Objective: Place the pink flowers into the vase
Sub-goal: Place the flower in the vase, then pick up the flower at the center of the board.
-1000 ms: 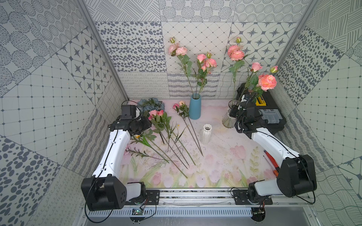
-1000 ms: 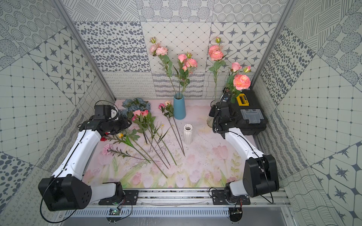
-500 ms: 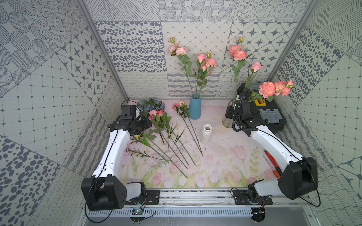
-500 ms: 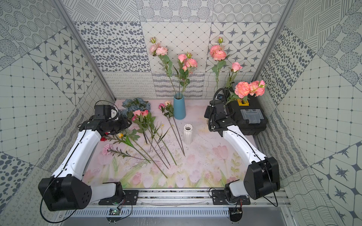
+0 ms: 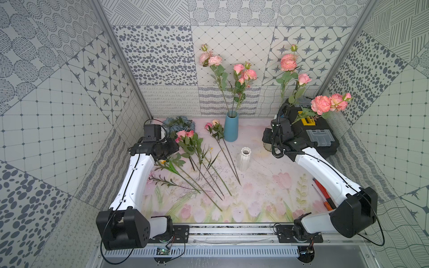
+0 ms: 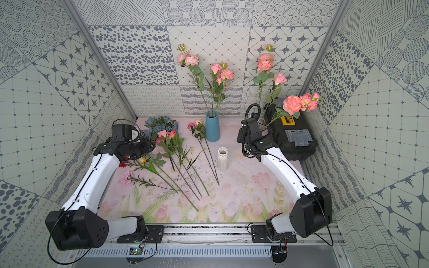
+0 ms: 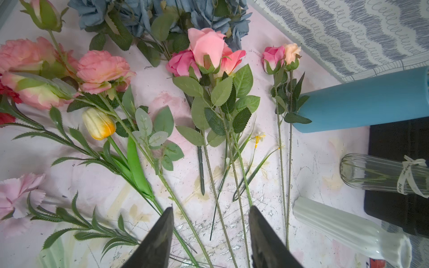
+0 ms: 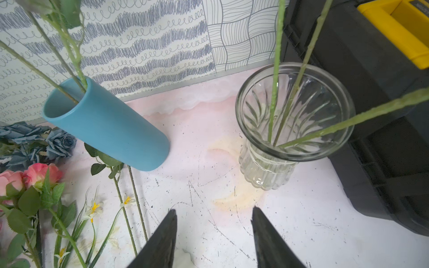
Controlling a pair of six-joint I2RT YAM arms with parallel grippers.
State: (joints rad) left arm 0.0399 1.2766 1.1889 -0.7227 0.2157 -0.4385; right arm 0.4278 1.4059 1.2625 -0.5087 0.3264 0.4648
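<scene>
Several pink flowers lie on the mat at the left, stems toward the front. My left gripper hangs open high above their stems, holding nothing. The clear glass vase holds three pink flower stems. One of them leans over the rim, its blooms above the toolbox. My right gripper is open and empty, a little in front of that vase, and hides most of it in both top views. The blue vase holds more pink flowers.
A white ribbed vase stands empty mid-mat. A black toolbox sits right behind the glass vase. Blue-grey flowers, a yellow tulip and a red bloom lie near the left arm. An orange screwdriver lies at the right.
The big-bloomed pink flower has tipped rightward over the toolbox with its stem in the glass vase. My right gripper has opened a little wider and drawn back from the vase. The left arm is unmoved.
</scene>
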